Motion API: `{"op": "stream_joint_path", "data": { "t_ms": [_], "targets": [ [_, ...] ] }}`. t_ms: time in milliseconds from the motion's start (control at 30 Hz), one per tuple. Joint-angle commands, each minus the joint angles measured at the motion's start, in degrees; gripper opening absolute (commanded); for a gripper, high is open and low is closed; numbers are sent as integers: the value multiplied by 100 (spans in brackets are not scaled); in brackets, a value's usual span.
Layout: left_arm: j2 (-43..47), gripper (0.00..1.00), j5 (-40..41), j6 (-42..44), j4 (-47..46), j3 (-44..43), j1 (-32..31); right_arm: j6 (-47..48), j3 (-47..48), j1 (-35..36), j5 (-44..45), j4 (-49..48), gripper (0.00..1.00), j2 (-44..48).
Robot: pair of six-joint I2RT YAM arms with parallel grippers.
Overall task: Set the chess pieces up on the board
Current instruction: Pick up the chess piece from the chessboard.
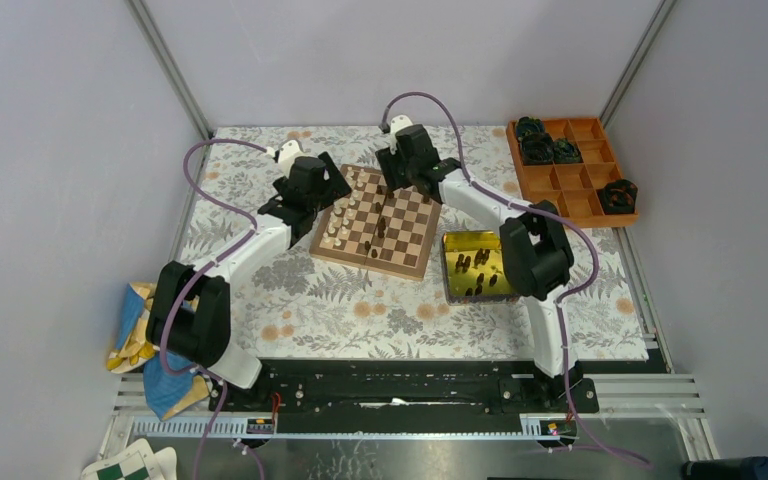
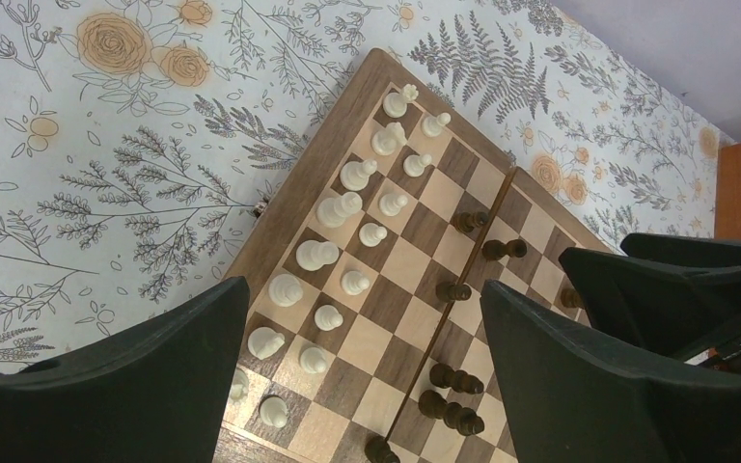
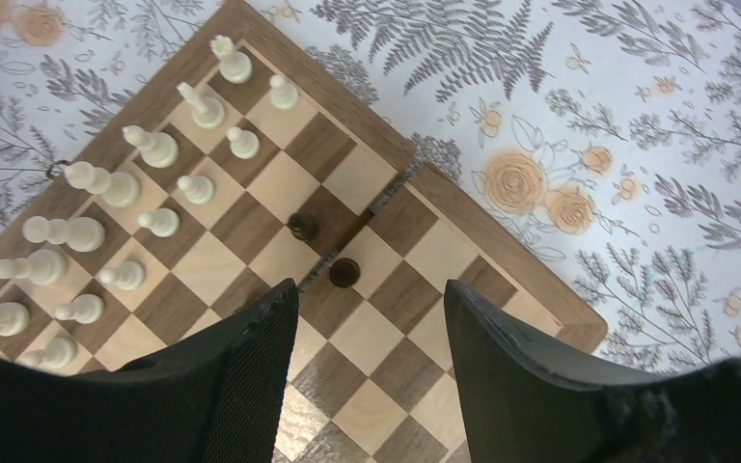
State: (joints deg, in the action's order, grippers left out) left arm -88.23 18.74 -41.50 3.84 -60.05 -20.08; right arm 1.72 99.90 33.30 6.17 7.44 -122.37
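Brown chessman point(image 3: 344, 272), upright on the board point(image 3: 526, 272) beside the centre fold point(image 3: 386, 198), just beyond my right gripper point(image 3: 369, 294), jaws apart and empty like my left gripper point(image 2: 364, 289); risk: a finger clips it as I lift, toppling its neighbour point(image 3: 301, 227).

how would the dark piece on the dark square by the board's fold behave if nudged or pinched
Likely tips easily: the dark piece is slim on a small base. Probably light and stiff, looking like turned wood. Its rounded body might slip from the right end effector.
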Motion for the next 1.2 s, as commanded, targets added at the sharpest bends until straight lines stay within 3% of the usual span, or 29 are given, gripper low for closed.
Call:
{"op": "stream_joint_path", "data": {
  "t_ms": [0,600,1167],
  "targets": [
    [-54,97,3,-25,-235,2,48,155,361,69,-287,59,64,-198],
    [-63,97,-19,-60,-295,37,65,133,702,124,-398,71,61,-721],
    [-133,97,-35,-73,-339,51,83,125,819,122,-483,-64,50,-984]
  ]
}}
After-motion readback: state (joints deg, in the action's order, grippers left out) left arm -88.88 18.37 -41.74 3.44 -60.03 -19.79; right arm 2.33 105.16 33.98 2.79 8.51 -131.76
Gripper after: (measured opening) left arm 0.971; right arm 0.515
